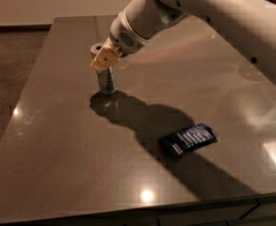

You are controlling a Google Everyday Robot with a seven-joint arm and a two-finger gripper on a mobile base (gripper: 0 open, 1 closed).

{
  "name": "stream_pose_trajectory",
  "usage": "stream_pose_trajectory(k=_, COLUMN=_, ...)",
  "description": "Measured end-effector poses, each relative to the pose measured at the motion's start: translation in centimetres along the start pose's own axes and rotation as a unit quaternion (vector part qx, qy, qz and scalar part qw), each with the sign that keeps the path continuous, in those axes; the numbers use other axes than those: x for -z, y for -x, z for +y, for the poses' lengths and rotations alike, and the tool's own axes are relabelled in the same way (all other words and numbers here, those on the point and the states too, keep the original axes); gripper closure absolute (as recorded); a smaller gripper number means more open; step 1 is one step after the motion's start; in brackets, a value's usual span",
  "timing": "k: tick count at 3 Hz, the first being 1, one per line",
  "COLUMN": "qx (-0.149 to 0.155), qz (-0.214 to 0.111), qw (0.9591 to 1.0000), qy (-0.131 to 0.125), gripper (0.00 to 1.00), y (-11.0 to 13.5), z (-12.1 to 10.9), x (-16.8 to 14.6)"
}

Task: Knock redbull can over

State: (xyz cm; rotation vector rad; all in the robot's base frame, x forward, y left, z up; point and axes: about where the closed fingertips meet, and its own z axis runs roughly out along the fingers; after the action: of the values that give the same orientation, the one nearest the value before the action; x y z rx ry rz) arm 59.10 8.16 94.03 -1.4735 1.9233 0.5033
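The redbull can (106, 80) is a slim silver-grey can held upright just above the dark table (57, 140), left of centre and toward the far side. Its dark-holed top (96, 48) shows just left of the gripper. My gripper (105, 59), with a pale yellow tip, is at the end of the white arm (198, 8) that reaches in from the upper right. It sits against the can's upper part and hides the upper body of the can.
A flat dark-blue snack packet (188, 138) lies on the table to the right and nearer the front. The arm's shadow (147, 121) runs between the can and the packet. The table's left edge (15, 112) is well to the left of the can.
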Motion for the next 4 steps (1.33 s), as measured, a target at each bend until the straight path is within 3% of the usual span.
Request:
stream_pose_trajectory(k=1, qx=0.005, qz=0.036, qw=0.9992, qy=-0.013, gripper=1.00, y=0.2, z=-1.1, x=2.5)
stream_pose_trajectory(k=2, qx=0.011, qz=0.100, qw=0.9945, qy=-0.026, gripper=1.00, y=-1.1, z=-2.8, x=4.9)
stream_pose_trajectory(k=4, qx=0.011, qz=0.195, qw=0.9805, qy=-0.024, gripper=1.00, y=-4.6, z=-4.9, x=6.3)
